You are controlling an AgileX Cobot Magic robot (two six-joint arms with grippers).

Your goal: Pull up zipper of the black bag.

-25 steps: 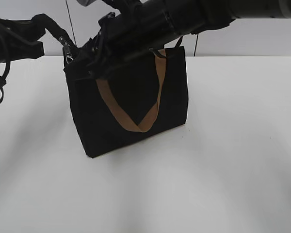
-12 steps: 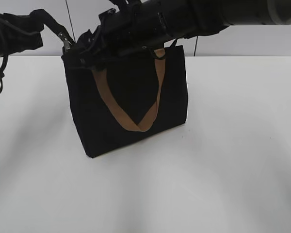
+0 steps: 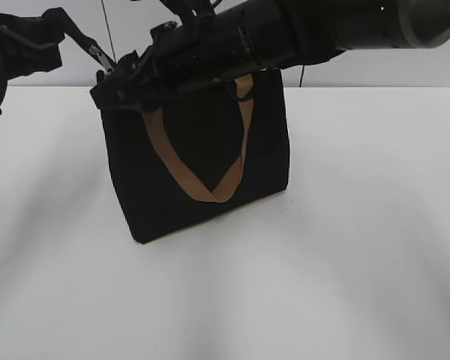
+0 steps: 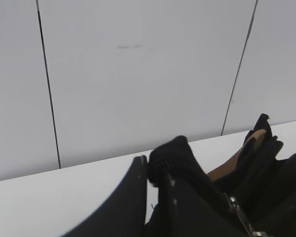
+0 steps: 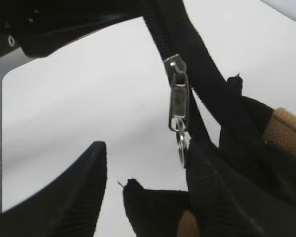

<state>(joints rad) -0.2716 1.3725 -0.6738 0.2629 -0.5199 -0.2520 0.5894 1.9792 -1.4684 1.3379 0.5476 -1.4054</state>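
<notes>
The black bag [image 3: 202, 157] with a brown strap [image 3: 210, 191] stands upright on the white table. My left gripper [image 3: 56, 22] is shut on the black fabric tab [image 4: 175, 153] at the end of the zipper tape and holds it taut, up and to the left of the bag. The silver zipper pull [image 3: 99, 55] hangs on that tape; it also shows in the right wrist view [image 5: 177, 106]. My right gripper [image 3: 111, 88] reaches across to the bag's top left corner. It is open [image 5: 148, 165], with a corner of black fabric [image 5: 148, 202] between its fingers.
The white table [image 3: 360, 225] stretches around the bag, with a pale panelled wall [image 4: 138, 74] behind. The right arm [image 3: 300, 30] lies over the top of the bag and hides its opening.
My left gripper has barely moved and still holds the zipper tape and pull. My right gripper has barely moved and is still at the bag's top left corner.
</notes>
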